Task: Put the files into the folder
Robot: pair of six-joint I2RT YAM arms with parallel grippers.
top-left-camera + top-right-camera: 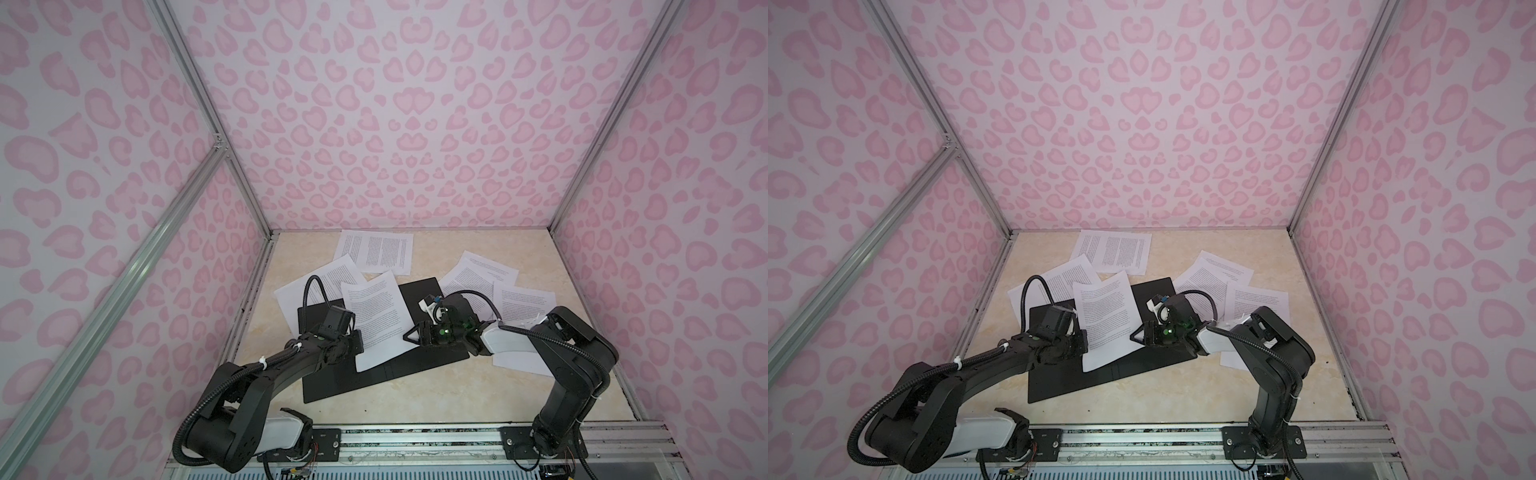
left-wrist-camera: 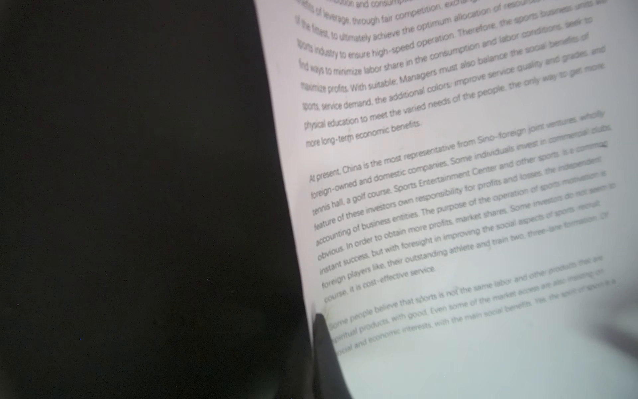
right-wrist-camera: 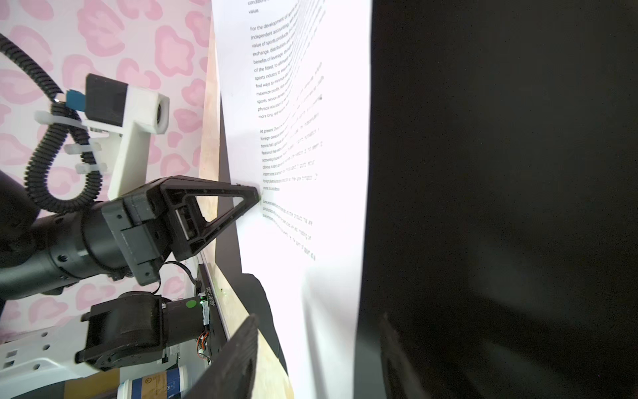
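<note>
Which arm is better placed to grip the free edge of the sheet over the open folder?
Right, likely: the right tool has parted jaws flanking one edge of the sheet above the folder; the left tool is shut on the opposite edge.

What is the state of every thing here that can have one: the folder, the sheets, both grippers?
Thin folder, black inside: open, flat on the beige table.
White printed paper sheet on it: bowed upward, gripped at one edge.
Other white printed sheets: loose on the table, outside the folder.
Left gripper: shut on the bowed sheet's edge.
Right gripper: open, fingers either side of the opposite edge.
</note>
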